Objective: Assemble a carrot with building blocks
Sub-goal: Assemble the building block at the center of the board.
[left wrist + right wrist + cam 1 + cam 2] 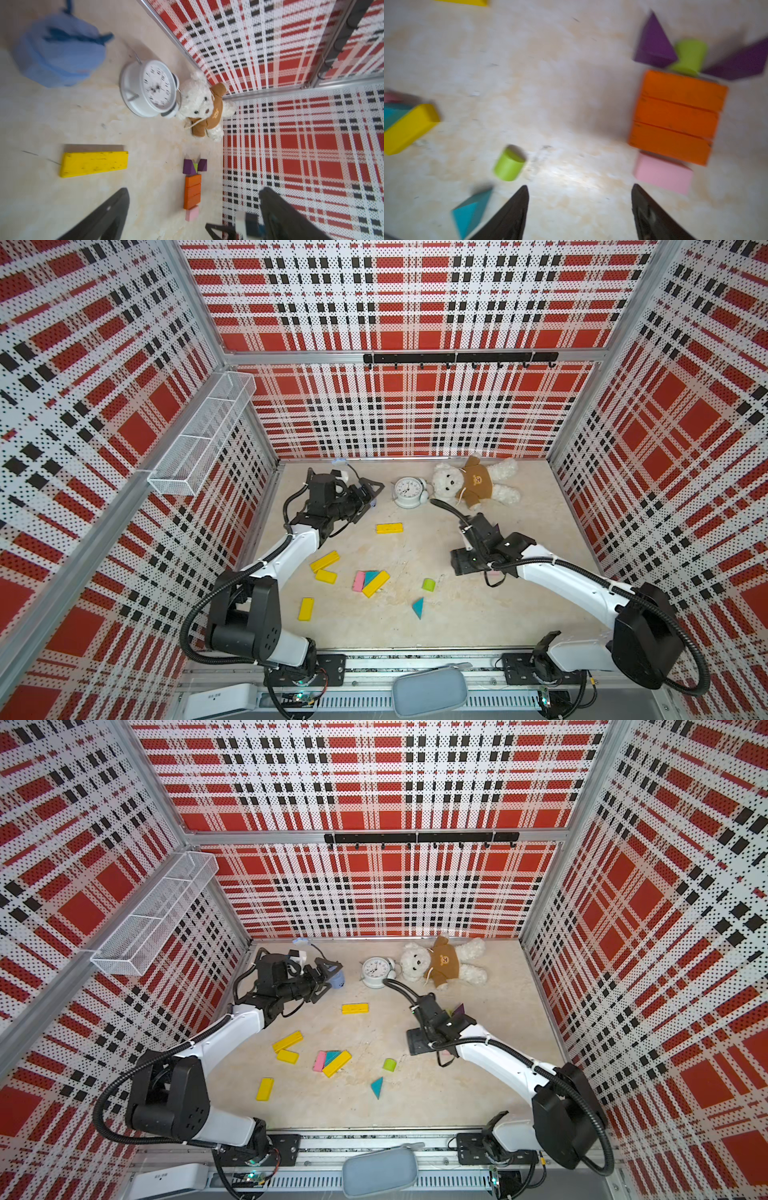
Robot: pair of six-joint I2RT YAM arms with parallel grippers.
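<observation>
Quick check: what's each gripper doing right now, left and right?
Left gripper: open, holding nothing.
Right gripper: open, holding nothing.

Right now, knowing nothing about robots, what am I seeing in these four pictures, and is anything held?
Two robot arms reach over a table, each ending in a two-fingered gripper. Two pictures look down from overhead; the other two come from cameras on the wrists. The left gripper and right gripper are both open and hold nothing. Near the right gripper lies a block carrot: three orange bars, a pink block at the tip, purple triangles and a lime stub as leaves. Loose yellow bars, a teal triangle, an alarm clock and a teddy bear lie around.
</observation>
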